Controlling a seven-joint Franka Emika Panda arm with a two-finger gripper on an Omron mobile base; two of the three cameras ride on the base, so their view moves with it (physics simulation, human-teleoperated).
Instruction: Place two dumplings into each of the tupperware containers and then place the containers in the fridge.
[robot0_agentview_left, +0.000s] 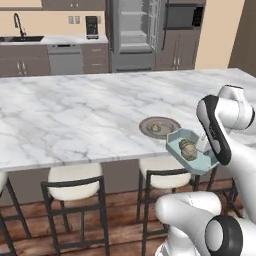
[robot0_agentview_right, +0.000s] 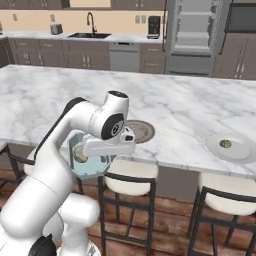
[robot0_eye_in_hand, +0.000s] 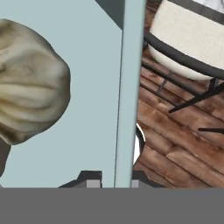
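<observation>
My gripper (robot0_agentview_left: 203, 145) is shut on the rim of a pale-blue tupperware container (robot0_agentview_left: 199, 159), holding it in the air just off the counter's front edge, above a stool. Lumpy tan dumplings (robot0_agentview_left: 187, 148) lie inside it. In the hand view the container's thin wall (robot0_eye_in_hand: 127, 87) runs between my fingertips (robot0_eye_in_hand: 92, 182), with one dumpling (robot0_eye_in_hand: 30, 83) large on the left. From the right base view the container (robot0_agentview_right: 97, 164) shows under my hand. The fridge (robot0_agentview_left: 132, 32) stands far back with its doors open, also seen as the fridge (robot0_agentview_right: 195, 35).
A round grey plate (robot0_agentview_left: 170, 123) with a dumpling (robot0_agentview_left: 155, 128) sits near the counter's front edge. A white plate (robot0_agentview_right: 240, 150) with another dumpling (robot0_agentview_right: 225, 144) lies to the right. Stools (robot0_agentview_left: 75, 181) line the counter's front over a wooden floor.
</observation>
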